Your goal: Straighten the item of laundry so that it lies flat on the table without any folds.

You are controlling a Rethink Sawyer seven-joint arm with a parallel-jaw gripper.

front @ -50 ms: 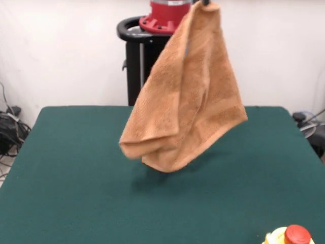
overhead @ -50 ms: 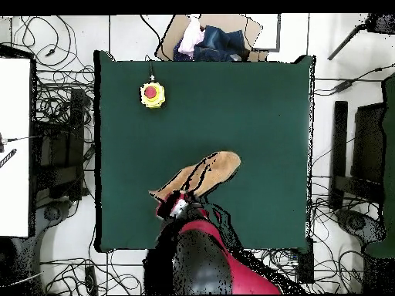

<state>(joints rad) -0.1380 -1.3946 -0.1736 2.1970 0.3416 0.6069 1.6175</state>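
My gripper is hanging right at the top edge of the front view, barely poking into the shot, and it's gripping the towel by one corner. The towel is dangling from there in a doubled-up drape, clear of the table, with its lower folds hovering over the far middle of the green cloth and throwing a shadow under them. From the front my arm is cut off above its red base. The overhead view is showing my red and black arm reaching in from the base side, and the towel as a narrow tan strip. It's also showing the whole yellow button box with its red top, which is half cropped at the front view's bottom edge.
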